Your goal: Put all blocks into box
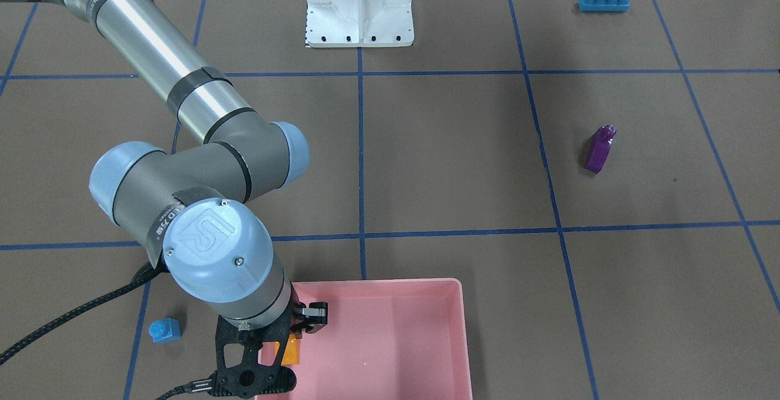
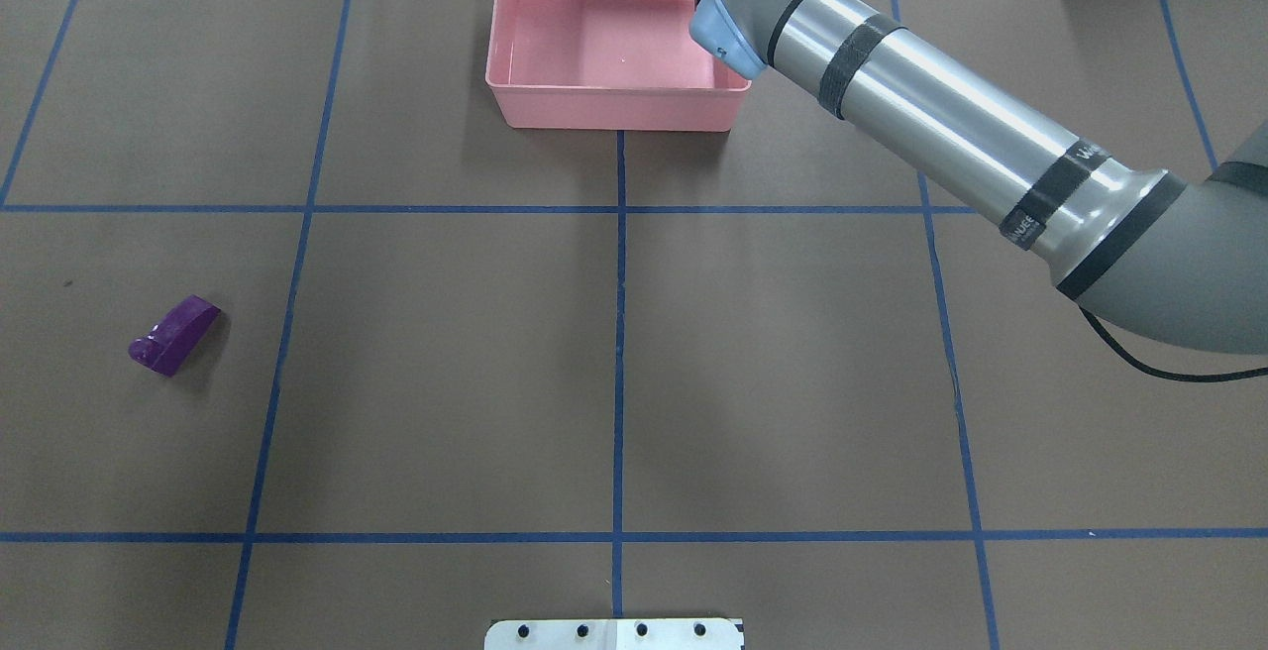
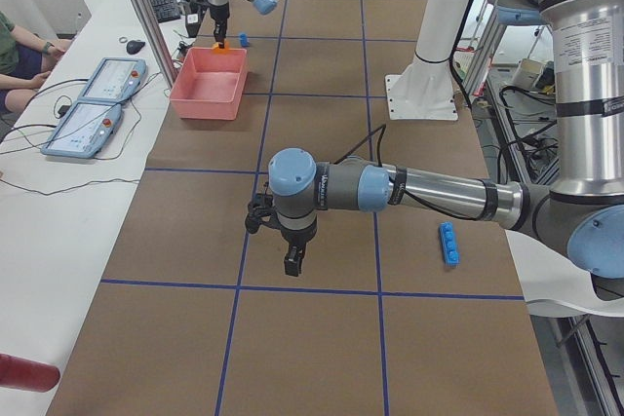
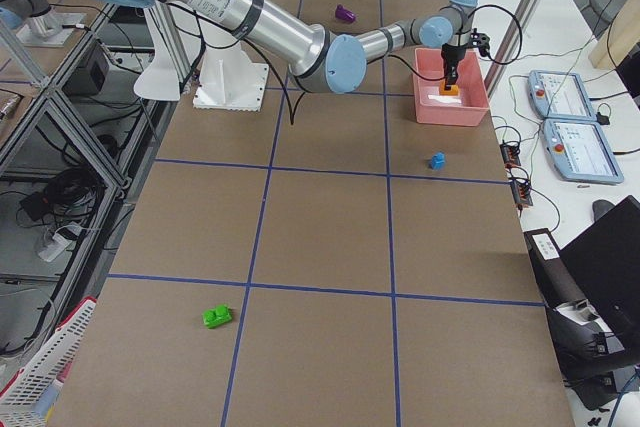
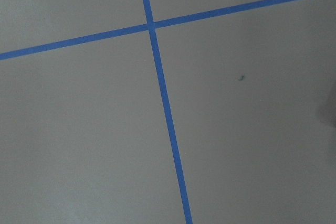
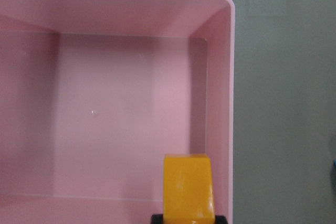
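My right gripper [image 1: 291,342] is shut on the orange sloped block [image 6: 188,187] and holds it inside the rim of the pink box [image 1: 464,327], close to one side wall [image 6: 231,87]. Nothing else lies in the box. The small blue cube [image 1: 166,330] sits on the table just outside the box. Farther off are the purple block [image 2: 173,335], on its side, the long blue block [image 1: 603,2] and the green block [image 4: 216,316]. My left gripper [image 3: 292,258] hangs over bare table; it is open.
The white robot base [image 1: 359,7] stands at mid-table on the robot's side. Blue tape lines [image 5: 163,98] divide the brown surface into squares. Beyond the box, a side bench holds two tablets [image 3: 97,94], and a seated person [image 3: 15,65] is at its end.
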